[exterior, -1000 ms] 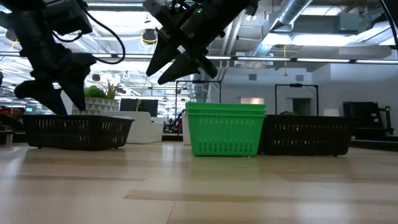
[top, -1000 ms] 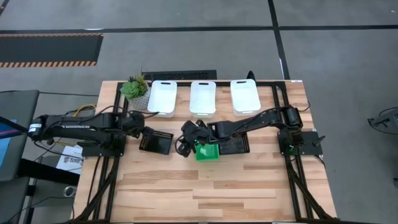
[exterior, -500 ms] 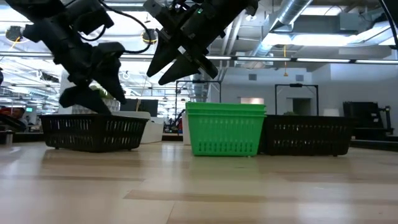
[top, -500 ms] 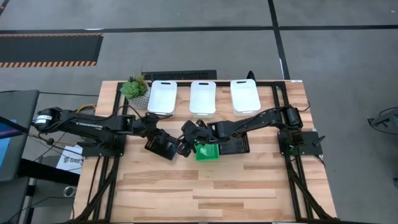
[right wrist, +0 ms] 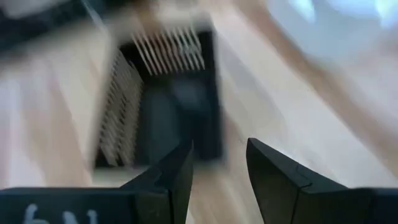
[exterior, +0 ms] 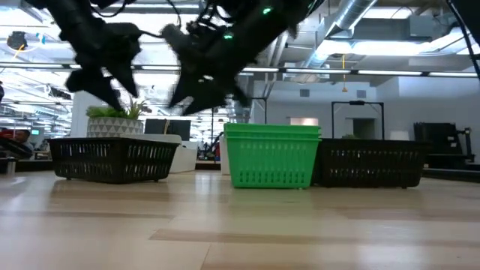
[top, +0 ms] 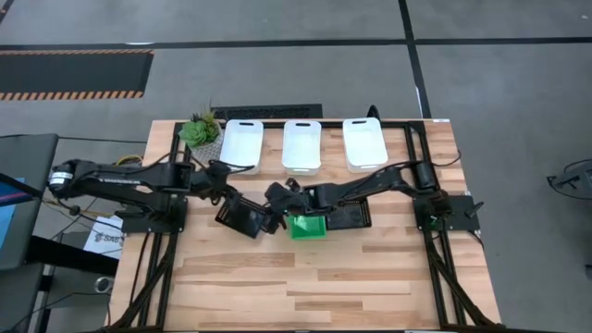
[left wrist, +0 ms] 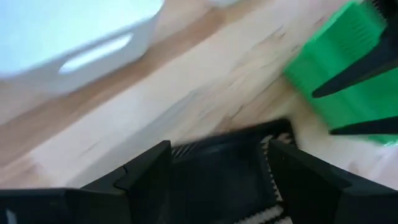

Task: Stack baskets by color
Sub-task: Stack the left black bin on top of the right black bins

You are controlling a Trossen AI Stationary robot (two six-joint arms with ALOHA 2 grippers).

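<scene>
Three white baskets [top: 302,145] stand in a row along the table's far side. A stack of green baskets [top: 308,225] sits mid-table, with one black basket [top: 242,215] to its left, turned askew, and another black basket [top: 351,215] to its right, partly under my right arm. My left gripper [top: 225,196] hangs open above the left black basket's far-left side [left wrist: 224,171], clear of it. My right gripper [top: 273,205] is open in the air between the left black basket [right wrist: 161,106] and the green stack.
A small potted plant [top: 200,130] stands at the far left corner, beside the white row. Black frame rails [top: 165,250] run down both sides of the table. The near half of the wooden tabletop [top: 305,287] holds no objects.
My left gripper has gone toward the table's right edge with its fingers at the left black basket, which slid toward the green stack and turned askew. It has then risen clear of the basket. My right gripper has sunk a little toward that black basket.
</scene>
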